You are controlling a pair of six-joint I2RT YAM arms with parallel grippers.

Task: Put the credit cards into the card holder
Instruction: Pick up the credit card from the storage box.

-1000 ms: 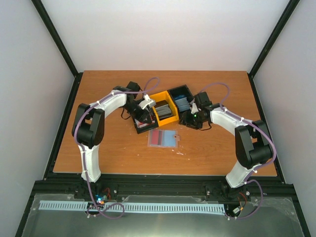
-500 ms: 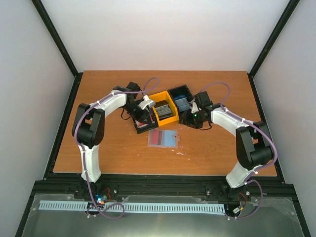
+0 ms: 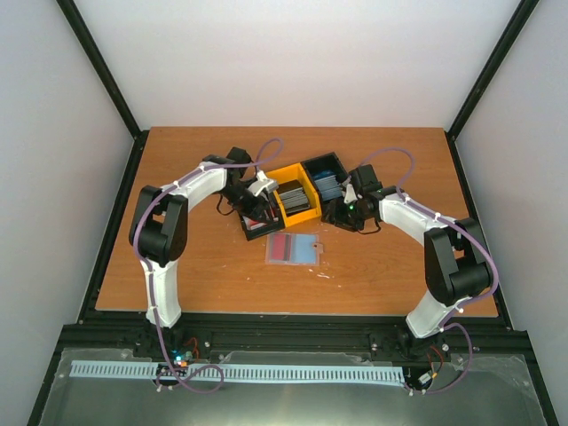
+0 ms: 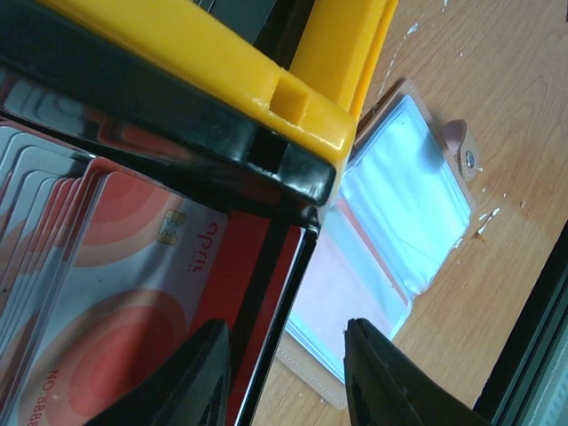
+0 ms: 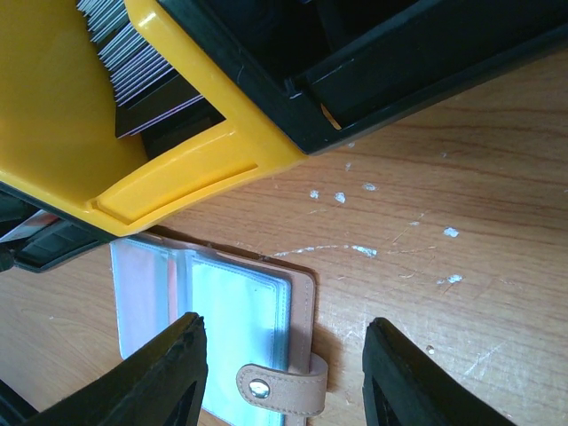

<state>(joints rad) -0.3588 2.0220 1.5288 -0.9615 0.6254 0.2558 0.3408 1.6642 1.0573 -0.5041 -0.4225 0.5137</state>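
Fingers of your left pincer (image 4: 284, 348) stand apart with nothing gripped. The end wall of the black bin (image 4: 177, 133) seems to run up between them, so shift left before closing, or you will likely pinch the wall. The white-and-red credit cards (image 4: 124, 266) stand packed just left of the pincer; take only the front 1. Beyond the tips the card holder (image 4: 390, 213) lies open on the surface (image 4: 506, 106). Your right pincer (image 5: 286, 328), also spread and empty, hovers beside it; use it to steady the holder.
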